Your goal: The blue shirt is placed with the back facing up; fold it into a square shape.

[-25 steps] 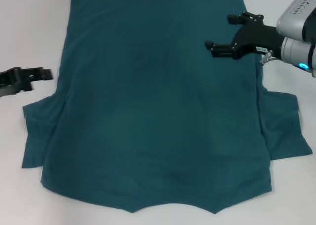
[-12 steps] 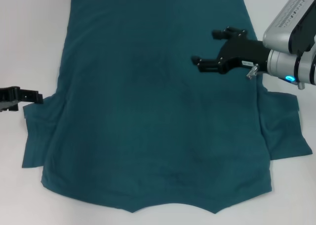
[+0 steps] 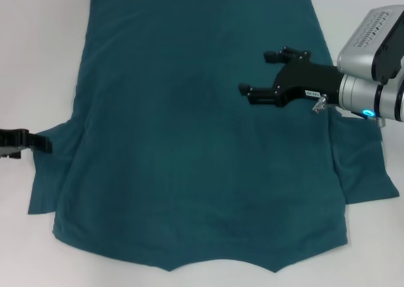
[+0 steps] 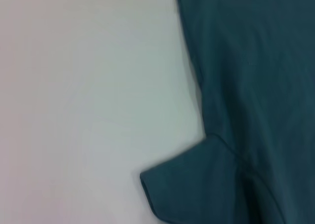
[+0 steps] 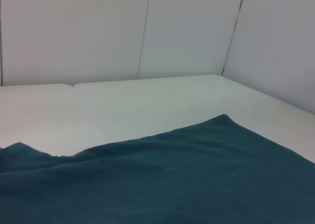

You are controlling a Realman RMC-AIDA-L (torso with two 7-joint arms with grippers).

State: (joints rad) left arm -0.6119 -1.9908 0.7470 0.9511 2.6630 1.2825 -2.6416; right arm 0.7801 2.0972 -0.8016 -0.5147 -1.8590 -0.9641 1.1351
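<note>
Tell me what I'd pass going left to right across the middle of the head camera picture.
Left gripper at the edge, shirt's left sleeve, blue shirt body, right gripper open above the cloth, shirt's right sleeve.

A plain white table point(image 3: 38, 60) carries a single garment: the blue shirt point(image 3: 189, 142), spread flat with its plain side up, both short sleeves lying out to the sides and its hem toward the table's far edge, below white wall panels point(image 5: 147, 32).
</note>
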